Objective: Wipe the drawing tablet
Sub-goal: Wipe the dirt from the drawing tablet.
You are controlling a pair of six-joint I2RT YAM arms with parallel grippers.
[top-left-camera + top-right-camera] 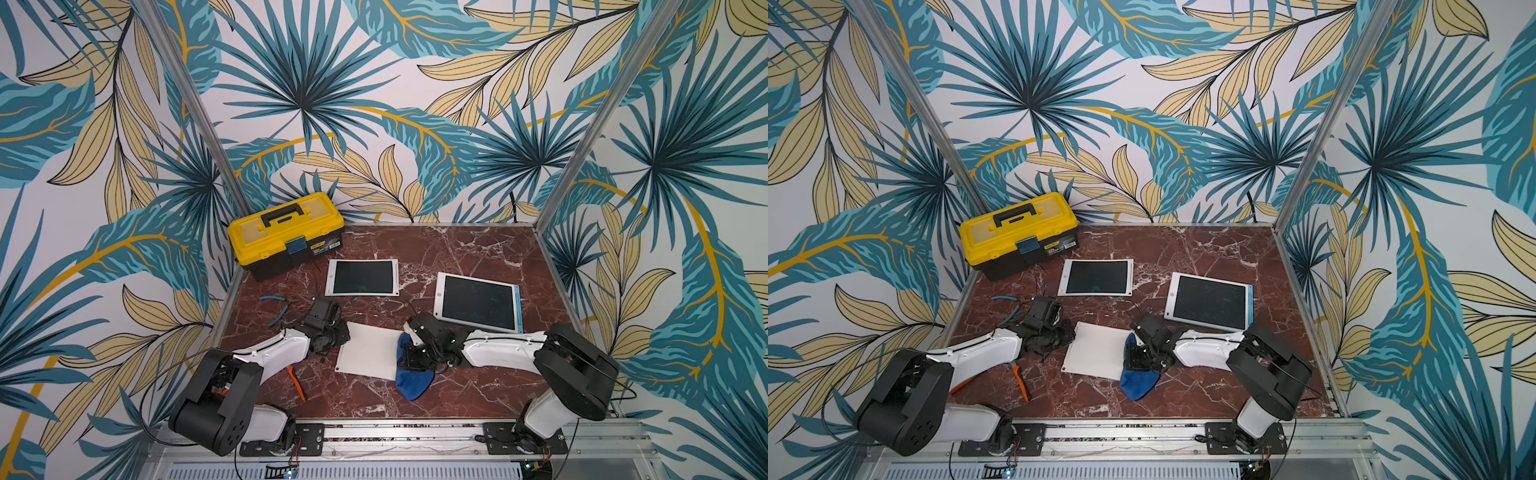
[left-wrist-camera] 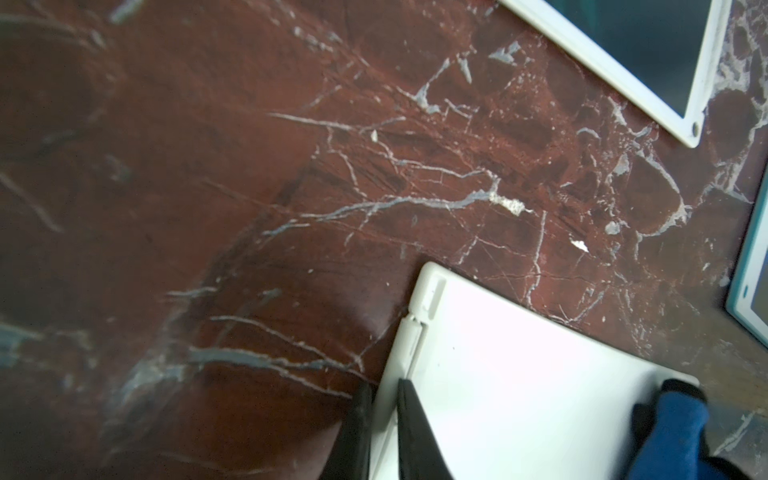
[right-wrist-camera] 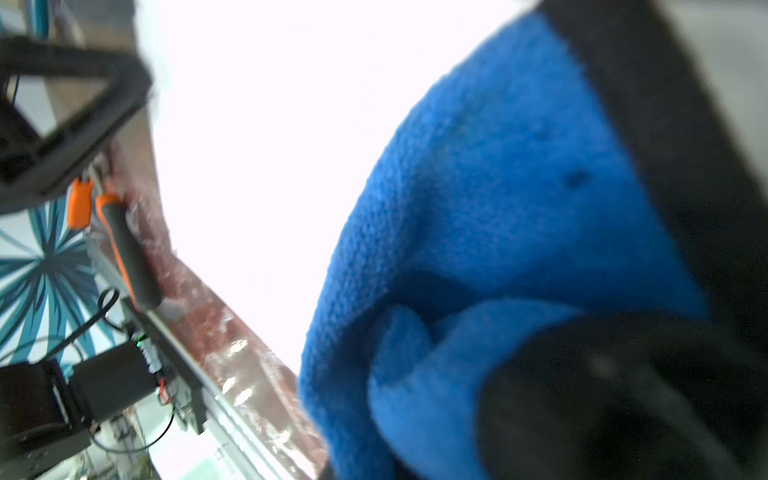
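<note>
Drawing tablet [image 1: 365, 349] lay flat; I saw left gripper [image 2: 382, 386] pinching one edge, right gripper [image 1: 409, 359] clenching blue cloth [image 1: 413, 382] over the opposite edge.

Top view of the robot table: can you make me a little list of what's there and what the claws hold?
left claw: shut on one edge of the middle tablet
right claw: shut on the blue cloth, at that tablet's opposite edge
middle tablet: plain white side up
other tablets: white-framed tablet and blue-edged tablet, dark screens up
tools: yellow toolbox, blue-handled pliers, orange-handled pliers
</note>
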